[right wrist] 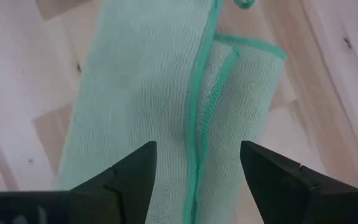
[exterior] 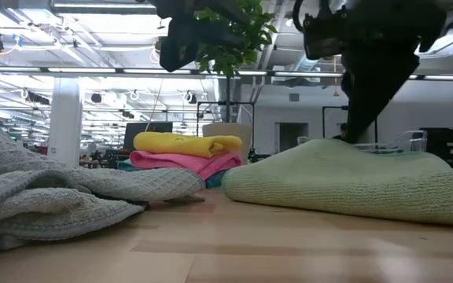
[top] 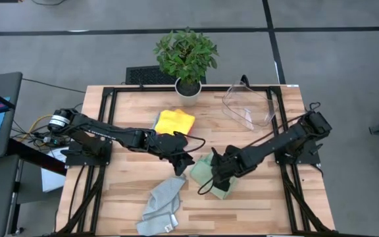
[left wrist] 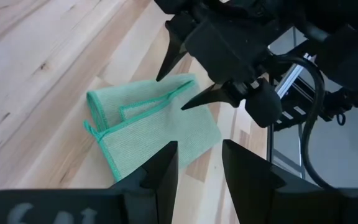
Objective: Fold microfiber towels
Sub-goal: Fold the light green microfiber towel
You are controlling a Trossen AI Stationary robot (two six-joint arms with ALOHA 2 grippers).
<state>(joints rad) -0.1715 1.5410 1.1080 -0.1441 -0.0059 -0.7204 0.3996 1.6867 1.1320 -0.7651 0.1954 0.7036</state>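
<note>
The green towel (top: 206, 170) lies already folded on the tabletop (top: 255, 197), a little toward 5 o'clock from the middle when seen from above. It is soft and light, with a stitched hem, so I judge it will bend and slide easily and cannot break. A pinch at a hemmed corner or at the doubled edge should hold better than a pinch in the flat middle, where only one layer may lift.

The right gripper (right wrist: 197, 171) is directly over this towel, and its jaws are spread wide with nothing between them; the cloth is seen below, in the gap. The left gripper (left wrist: 201, 168) hangs just beside, at 9 o'clock of the towel, with its jaws partly apart and also empty.

At 7 o'clock of the green towel a grey towel (top: 160, 204) lies crumpled, not yet folded. At 11 o'clock there is a stack of folded towels, with the yellow towel (top: 175, 122) on top. A clear bin (top: 250, 105) is at 1 o'clock and a potted plant (top: 186, 56) at 12 o'clock.
</note>
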